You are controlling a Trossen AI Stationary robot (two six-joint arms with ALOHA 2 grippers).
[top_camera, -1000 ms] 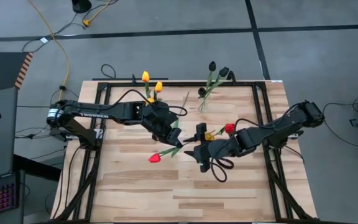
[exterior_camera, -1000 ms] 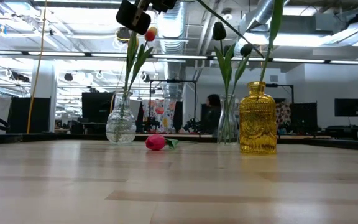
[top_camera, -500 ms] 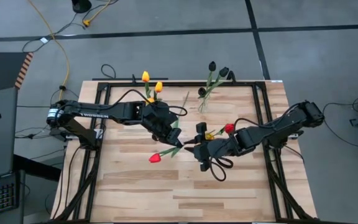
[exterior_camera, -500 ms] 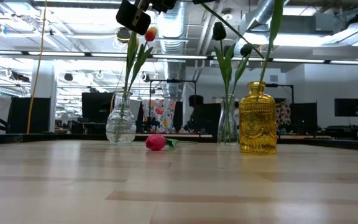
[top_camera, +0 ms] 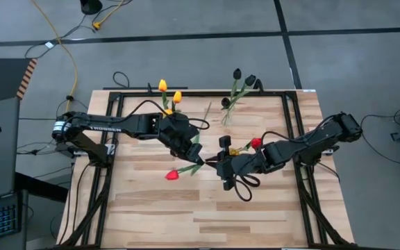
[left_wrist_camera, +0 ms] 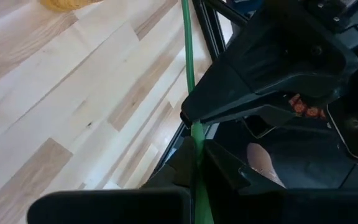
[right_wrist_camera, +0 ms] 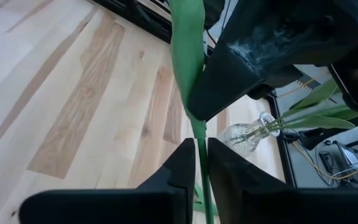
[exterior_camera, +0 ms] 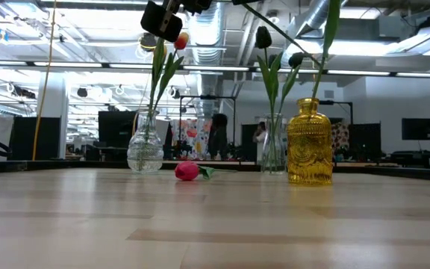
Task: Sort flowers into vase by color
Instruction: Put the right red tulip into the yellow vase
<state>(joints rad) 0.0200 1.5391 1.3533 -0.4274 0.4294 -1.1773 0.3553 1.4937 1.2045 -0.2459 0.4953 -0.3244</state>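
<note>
Stem (right_wrist_camera: 199, 140), thin, light and seemingly bendy, sits pinched in both the left gripper (left_wrist_camera: 194, 163) and right gripper (right_wrist_camera: 199, 163), best held low, away from the red tulip's (top_camera: 173, 176) fragile bud.

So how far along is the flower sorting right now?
Done: three yellow tulips stand in one clear glass vase, the near-black tulips in another. In hand: both the left gripper and right gripper pinch the red tulip's thin green stem. Left: that red tulip needs a vase, probably the amber glass one.
</note>
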